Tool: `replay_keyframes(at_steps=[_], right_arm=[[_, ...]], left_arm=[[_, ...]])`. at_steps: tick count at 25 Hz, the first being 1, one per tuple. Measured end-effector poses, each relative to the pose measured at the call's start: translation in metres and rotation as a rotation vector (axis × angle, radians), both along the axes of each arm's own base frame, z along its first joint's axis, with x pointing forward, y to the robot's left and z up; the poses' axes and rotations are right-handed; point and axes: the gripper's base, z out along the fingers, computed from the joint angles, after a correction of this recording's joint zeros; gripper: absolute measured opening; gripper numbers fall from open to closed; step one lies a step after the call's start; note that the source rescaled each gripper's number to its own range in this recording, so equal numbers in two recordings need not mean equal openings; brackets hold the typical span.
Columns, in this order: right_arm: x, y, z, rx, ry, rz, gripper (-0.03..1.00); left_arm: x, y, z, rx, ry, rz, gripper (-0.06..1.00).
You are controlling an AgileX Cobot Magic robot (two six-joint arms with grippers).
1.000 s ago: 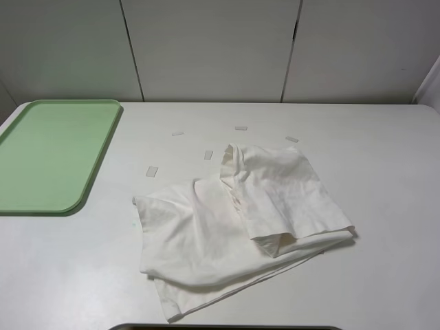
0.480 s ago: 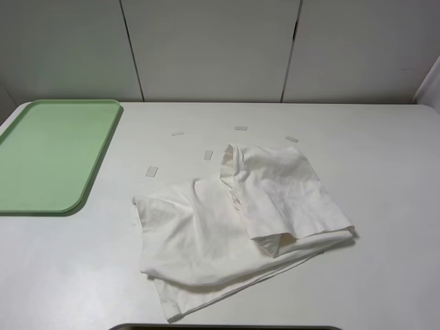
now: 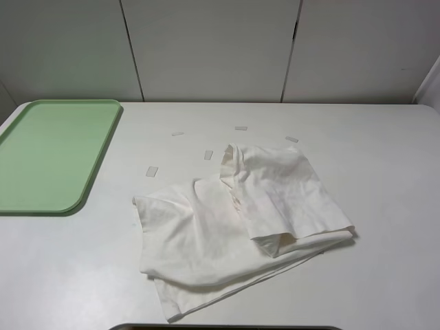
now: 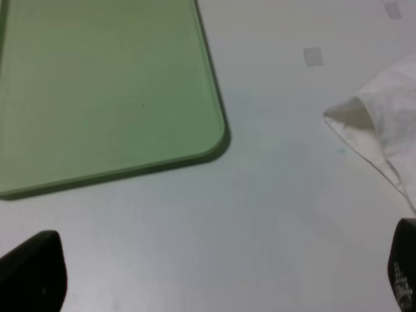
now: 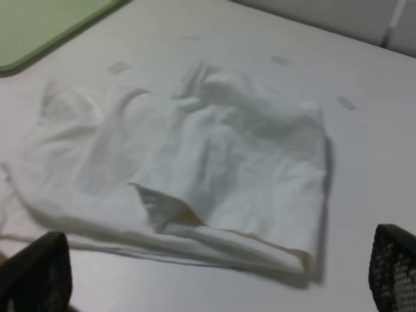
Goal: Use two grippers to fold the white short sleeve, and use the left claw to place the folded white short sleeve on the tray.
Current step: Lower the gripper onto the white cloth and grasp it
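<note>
The white short sleeve [image 3: 234, 220] lies crumpled and partly doubled over on the white table, right of centre. The pale-green tray [image 3: 48, 155] sits empty at the table's left edge. Neither arm shows in the high view. In the left wrist view the left claw [image 4: 218, 273] is open, its black fingertips [image 4: 29, 270] wide apart above bare table, between the tray [image 4: 104, 84] corner and a corner of the shirt [image 4: 383, 130]. My right gripper [image 5: 214, 270] is open too, hovering short of the shirt [image 5: 195, 162], touching nothing.
Several small pale tape strips [image 3: 152, 171] lie on the table beyond the shirt. Grey wall panels stand behind the table. A dark edge [image 3: 227, 327] runs along the bottom of the high view.
</note>
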Motion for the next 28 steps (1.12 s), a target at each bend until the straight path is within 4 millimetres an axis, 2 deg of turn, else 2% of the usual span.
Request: replay_keyframes(at_steps=[5, 6, 9, 15, 28], right_arm=[[0.0009, 0.0011, 0.0, 0.001, 0.0, -0.124, 1.0], [0.0019, 0.002, 0.0, 0.001, 0.0, -0.232, 1.0], [0.0034, 0.003, 0.0, 0.002, 0.001, -0.389, 1.0], [0.0054, 0.0038, 0.0, 0.004, 0.001, -0.575, 1.0], [0.0057, 0.004, 0.0, 0.005, 0.001, -0.606, 1.0]], left_arm=[[0.0001, 0.0001, 0.0001, 0.001, -0.002, 0.001, 1.0], [0.0001, 0.0001, 0.0001, 0.001, -0.002, 0.001, 1.0], [0.0001, 0.0001, 0.0001, 0.001, -0.002, 0.001, 1.0], [0.0001, 0.0003, 0.0001, 0.001, -0.002, -0.018, 1.0], [0.0002, 0.0006, 0.0001, 0.0, -0.002, -0.054, 1.0]])
